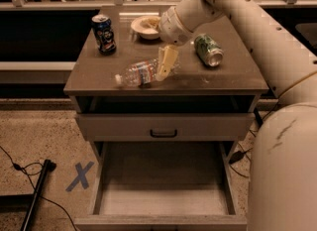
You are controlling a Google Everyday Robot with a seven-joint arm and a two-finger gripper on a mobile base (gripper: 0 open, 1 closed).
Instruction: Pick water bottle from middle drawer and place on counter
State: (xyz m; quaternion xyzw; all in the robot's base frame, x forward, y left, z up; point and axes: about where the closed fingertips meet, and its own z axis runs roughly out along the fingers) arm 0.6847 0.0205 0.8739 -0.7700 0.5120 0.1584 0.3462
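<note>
The water bottle (pixel 138 73) lies on its side on the counter (pixel 233 74), near the front left, white cap pointing left. My gripper (pixel 166 65) points down at the bottle's right end, touching or just above it. The arm comes in from the upper right. The middle drawer (pixel 163 188) is pulled out below, and its grey floor holds nothing.
A blue Pepsi can (pixel 104 33) stands at the counter's back left. A white bowl (pixel 145 27) sits at the back middle. A green soda can (pixel 208 50) lies to the right. A closed drawer front with a black handle (pixel 163 133) sits above the open drawer. My body (pixel 285 170) fills the right side.
</note>
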